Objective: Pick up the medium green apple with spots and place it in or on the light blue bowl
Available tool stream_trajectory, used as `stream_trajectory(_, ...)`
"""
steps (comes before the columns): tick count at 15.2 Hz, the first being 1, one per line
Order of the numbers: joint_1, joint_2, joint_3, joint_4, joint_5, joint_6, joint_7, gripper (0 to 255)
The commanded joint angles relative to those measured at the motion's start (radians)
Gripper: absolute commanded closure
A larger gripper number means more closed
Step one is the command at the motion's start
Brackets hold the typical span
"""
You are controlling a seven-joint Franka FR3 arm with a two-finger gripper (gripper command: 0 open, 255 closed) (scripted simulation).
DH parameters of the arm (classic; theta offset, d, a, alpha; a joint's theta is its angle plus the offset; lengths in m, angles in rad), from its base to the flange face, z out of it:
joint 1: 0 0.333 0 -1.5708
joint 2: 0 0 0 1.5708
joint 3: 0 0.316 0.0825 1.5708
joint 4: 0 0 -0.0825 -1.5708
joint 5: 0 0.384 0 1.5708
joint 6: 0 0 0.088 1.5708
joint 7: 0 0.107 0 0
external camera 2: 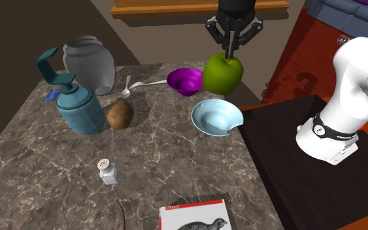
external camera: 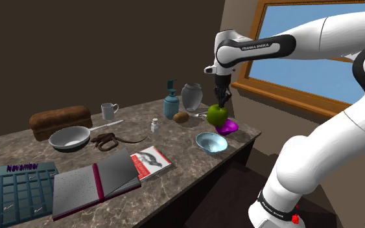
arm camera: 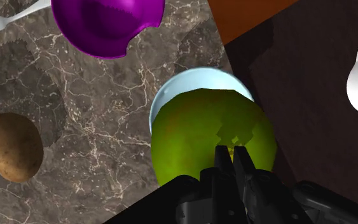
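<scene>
Your gripper (external camera 2: 231, 56) is pinched almost closed on the crown of the green apple (external camera 2: 223, 75), which hangs directly beneath its fingers, clear of the table (external camera 2: 150, 170). The light blue bowl (arm camera: 199, 74) sits below the fruit. Expect a firm, smooth, fairly weighty apple. So narrow a hold could slip.

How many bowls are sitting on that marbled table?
2: a purple bowl beside the white fork; a light blue bowl near the edge of the table.
</scene>
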Motion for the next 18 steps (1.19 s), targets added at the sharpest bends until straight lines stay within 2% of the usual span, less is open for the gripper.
stream_trajectory(1, -0.001, 0.003, -0.003, -0.025, -0.002, 0.028, 0.003, 255)
stream_trajectory(18, -0.007, 0.064, -0.032, -0.204, -0.02, 0.268, 0.027, 255)
